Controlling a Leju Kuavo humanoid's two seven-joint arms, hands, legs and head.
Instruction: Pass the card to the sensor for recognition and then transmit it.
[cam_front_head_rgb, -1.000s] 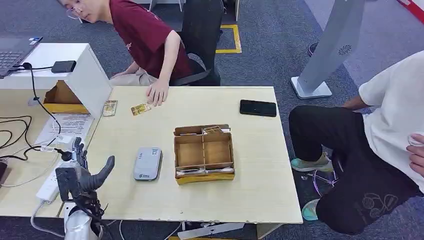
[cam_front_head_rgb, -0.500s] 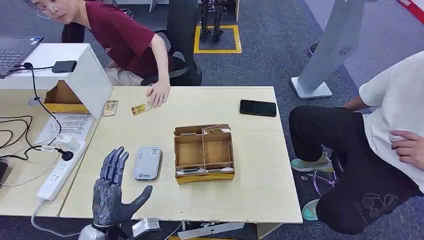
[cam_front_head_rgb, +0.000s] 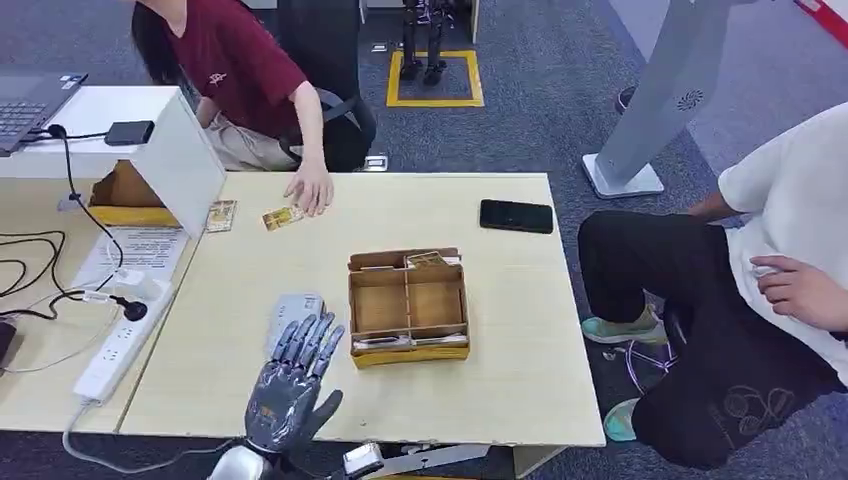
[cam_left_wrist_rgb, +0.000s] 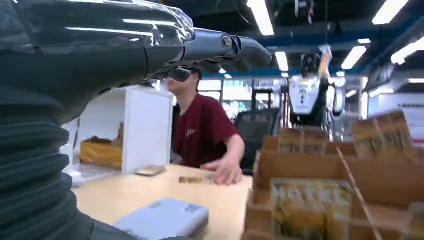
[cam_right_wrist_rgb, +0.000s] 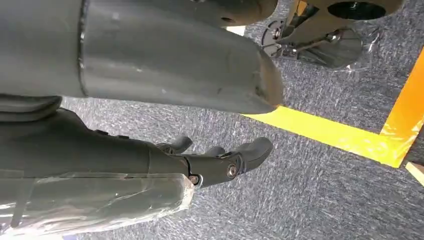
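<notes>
Left hand (cam_front_head_rgb: 290, 385) hovers flat over the near table (cam_front_head_rgb: 500, 380) edge, fingers spread and extended toward the far side, nothing in it; fingertips overlap the near end of the grey sensor (cam_front_head_rgb: 292, 308), contact not determinable. Left wrist view adds what the head view lacks: a low side-on look at the sensor (cam_left_wrist_rgb: 162, 220) lying flat, and yellow cards (cam_left_wrist_rgb: 310, 207) standing on edge in the cardboard box (cam_left_wrist_rgb: 300, 170). Head view gives the layout: box (cam_front_head_rgb: 407, 305) just right of the sensor, cards along its near and far compartments, long edges running left-right. One loose card (cam_front_head_rgb: 282, 217) lies flat at the far edge, slightly angled, touching a person's hand (cam_front_head_rgb: 310, 190). Black phone (cam_front_head_rgb: 515, 216) far right. Right hand (cam_right_wrist_rgb: 150, 155) hangs over carpet (cam_right_wrist_rgb: 310, 190), fingers extended, holding nothing.
</notes>
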